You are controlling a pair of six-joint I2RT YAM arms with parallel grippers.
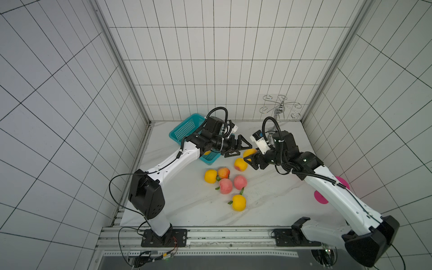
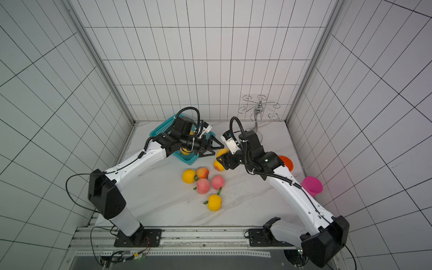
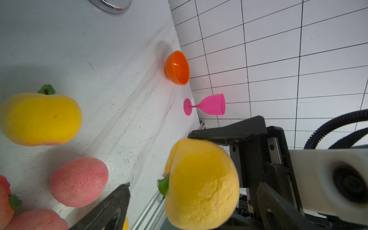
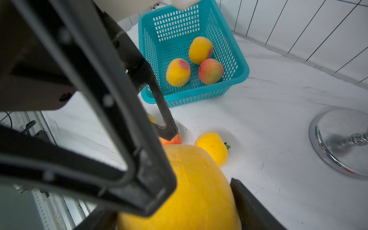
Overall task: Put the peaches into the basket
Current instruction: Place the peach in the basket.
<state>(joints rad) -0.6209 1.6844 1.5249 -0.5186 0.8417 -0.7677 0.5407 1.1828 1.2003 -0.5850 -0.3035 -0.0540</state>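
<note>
In both top views the basket (image 1: 177, 134) sits askew near the far left corner of the desk (image 1: 268, 210), and the left arm reaches across its near side. The left claw (image 1: 243, 149) is spread wide and empty just past the basket's right-hand corner. Its tips point at the right claw (image 1: 251, 156), which is clenched on a yellow peach (image 1: 248, 152) that seems to be held clear of the desk. The two claws almost meet. The basket lies to the far left of the held fruit, with the open left claw directly between them. Six loose peaches (image 1: 225, 185) cluster mid-desk, toward the front edge.

In the left wrist view, the yellow peach (image 3: 201, 183) sits between the right claw's fingers (image 3: 229, 131), leaf turned toward the left claw. An orange bowl (image 3: 177, 67), empty, and a pink goblet (image 3: 211, 104) stand by the desk's right edge.

In the right wrist view, three peaches (image 4: 178, 72) lie in the basket (image 4: 242, 67), which has room for more. A chrome stand (image 4: 338, 143) rests near the far edge.

The next move looks like either a handover to the left claw, or the left claw drawing aside so the fruit can pass.
</note>
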